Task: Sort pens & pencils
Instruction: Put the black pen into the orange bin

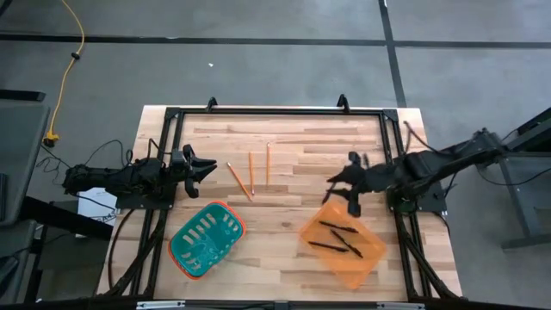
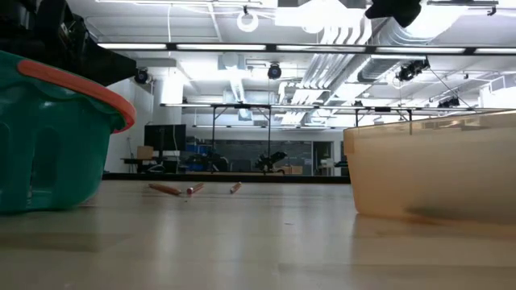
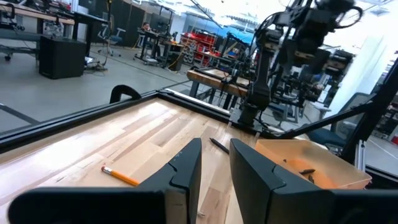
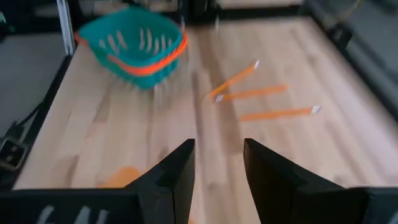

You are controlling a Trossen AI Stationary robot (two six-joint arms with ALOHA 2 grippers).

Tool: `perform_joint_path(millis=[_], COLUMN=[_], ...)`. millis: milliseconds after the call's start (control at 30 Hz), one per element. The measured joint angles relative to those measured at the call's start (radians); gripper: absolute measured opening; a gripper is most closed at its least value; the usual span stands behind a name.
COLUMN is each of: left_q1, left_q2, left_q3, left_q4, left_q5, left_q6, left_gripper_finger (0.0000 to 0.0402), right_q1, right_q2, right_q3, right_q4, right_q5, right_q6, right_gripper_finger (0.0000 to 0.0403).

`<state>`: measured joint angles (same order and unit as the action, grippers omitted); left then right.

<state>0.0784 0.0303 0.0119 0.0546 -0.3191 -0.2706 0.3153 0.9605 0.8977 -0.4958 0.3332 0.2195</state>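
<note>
Three orange-yellow pencils [image 1: 250, 175] lie on the wooden table between the two arms, also seen in the right wrist view [image 4: 261, 93]. Black pens [image 1: 337, 237] lie in the orange tray [image 1: 370, 258] at the near right. In the left wrist view one more black pen [image 3: 222, 149] lies on the table beside that tray. My right gripper [image 1: 346, 191] hangs above the tray's far edge, open, nothing between its fingers [image 4: 217, 146]. My left gripper [image 1: 205, 167] waits at the table's left edge, held level, open and empty [image 3: 216, 143].
A teal basket with an orange rim [image 1: 207, 238] stands at the near left; it fills the left of the low view [image 2: 48, 129]. A black metal frame [image 1: 275, 112] runs around the table's far and side edges. Bare wood lies between basket and tray.
</note>
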Motion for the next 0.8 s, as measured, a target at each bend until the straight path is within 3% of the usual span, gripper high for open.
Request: perform_joint_path(millis=[233, 500, 633, 800], left_q1=[0.0, 0.0, 0.0, 0.0], left_q2=[0.0, 0.0, 0.0, 0.0], left_q3=[0.0, 0.0, 0.0, 0.0], left_q4=[0.0, 0.0, 0.0, 0.0], left_q5=[0.0, 0.0, 0.0, 0.0], left_q6=[0.0, 0.0, 0.0, 0.0], left_gripper_finger=[0.0072, 0.0072, 0.0072, 0.0072], right_q1=[-0.101, -0.251, -0.33, -0.408], right_q2=[-0.198, -0.411, -0.49, -0.524], right_q3=[-0.242, -0.553, -0.629, -0.628], right_q4=[0.299, 0.791, 0.826, 0.686], right_q5=[-0.011, -0.053, -0.107, -0.144], right_q6=[-0.266, -0.53, -0.505, -0.385], right_gripper_finger=[0.0129, 0.0129, 0.0129, 0.0129])
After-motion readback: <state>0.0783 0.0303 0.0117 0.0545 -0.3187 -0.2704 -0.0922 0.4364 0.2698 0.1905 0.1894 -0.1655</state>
